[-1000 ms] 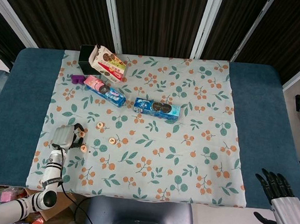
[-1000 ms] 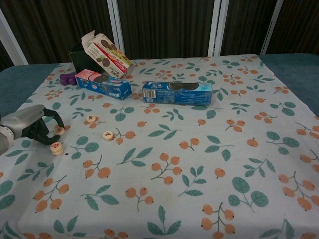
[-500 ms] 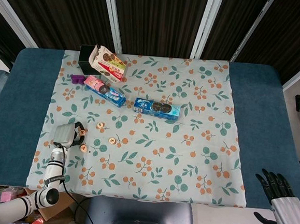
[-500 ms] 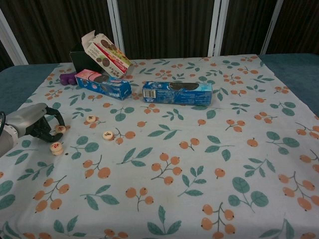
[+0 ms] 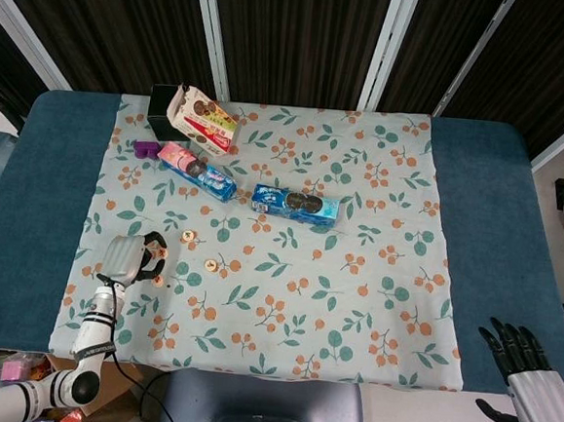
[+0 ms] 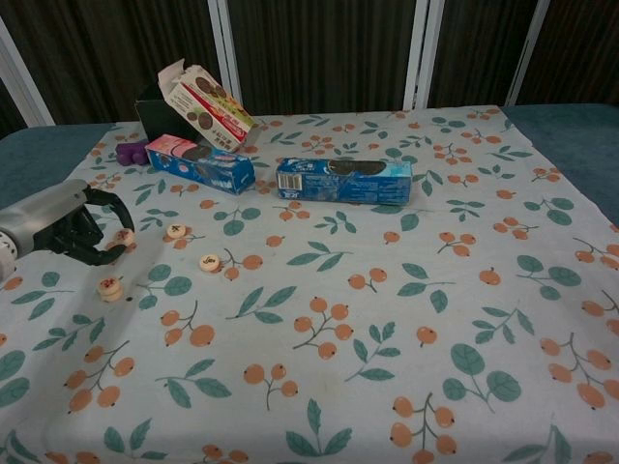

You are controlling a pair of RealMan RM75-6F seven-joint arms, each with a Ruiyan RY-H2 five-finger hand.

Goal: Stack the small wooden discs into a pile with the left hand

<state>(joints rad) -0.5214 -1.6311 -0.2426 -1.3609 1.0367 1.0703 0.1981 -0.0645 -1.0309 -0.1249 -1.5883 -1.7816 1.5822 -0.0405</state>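
Note:
Small round wooden discs lie on the floral cloth [image 5: 353, 305] at the left. My left hand [image 6: 66, 228] [image 5: 126, 258] hovers over the cloth's left edge and pinches one disc [image 6: 124, 237] [image 5: 159, 252] in its curled fingertips, lifted off the cloth. A second disc [image 6: 109, 287] [image 5: 157, 280] lies just in front of the hand. A third disc [image 6: 175, 231] [image 5: 188, 235] and another disc [image 6: 209, 262] [image 5: 211, 263] lie to its right. My right hand [image 5: 527, 371] hangs off the table's near right corner, its fingers spread and holding nothing.
A blue cookie box [image 5: 295, 203] [image 6: 343, 180] lies mid-table. A pink-and-blue box [image 5: 197, 170] [image 6: 201, 162] lies left of it. An opened carton [image 5: 203, 120] [image 6: 203, 101] leans on a black box [image 5: 161, 102]. A purple object [image 5: 147, 148] [image 6: 132, 152] sits at the far left.
My left hand has lifted with the pinched disc and shifted slightly away from the disc lying in front of it. The right hand has stayed put.

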